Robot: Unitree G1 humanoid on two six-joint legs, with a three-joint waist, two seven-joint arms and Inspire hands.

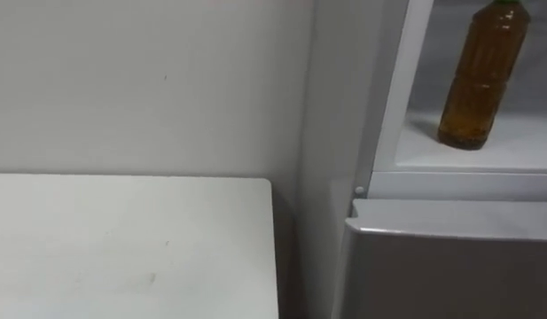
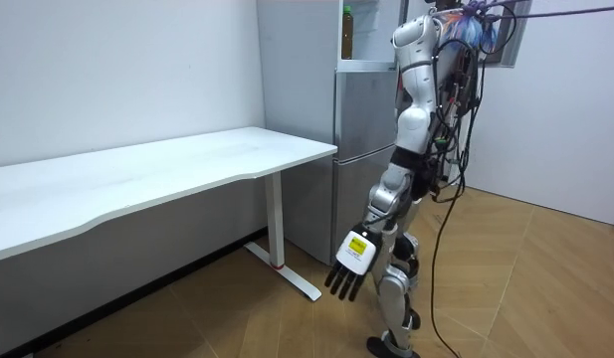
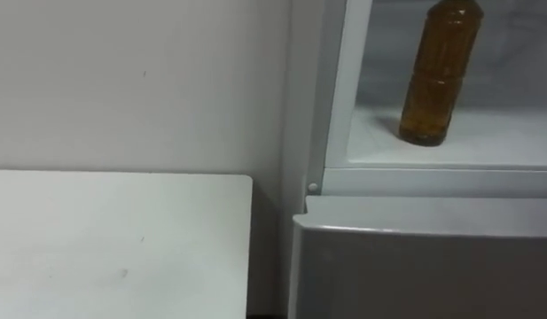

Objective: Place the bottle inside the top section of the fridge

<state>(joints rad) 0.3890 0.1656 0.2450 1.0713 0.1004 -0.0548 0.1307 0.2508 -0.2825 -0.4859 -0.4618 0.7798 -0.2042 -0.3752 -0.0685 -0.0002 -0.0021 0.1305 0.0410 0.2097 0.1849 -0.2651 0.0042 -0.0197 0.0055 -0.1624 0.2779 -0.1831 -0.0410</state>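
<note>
One white bench (image 1: 122,248) lies in the lower left of the eye views, its bare top ending at a straight edge just short of the fridge (image 1: 450,266). A plain pale wall (image 1: 149,80) rises behind it across the upper left. To the right stands the fridge, with its grey lower door shut across the lower right of the frame and the upper compartment above it open. On the white shelf (image 1: 521,146) of that compartment, at the upper right, the bottle (image 1: 481,75) stands upright. It holds amber liquid, has a green cap, and touches nothing but the shelf under it.

In the room view the bench runs from the left edge towards the middle, and the fridge rises just behind its far end at upper centre. The robot stands upright right of centre, close before the fridge. Its left hand (image 2: 348,268) hangs at lower centre beside its leg, fingers straight and pointing down at the wooden floor (image 2: 506,278), holding nothing.
</note>
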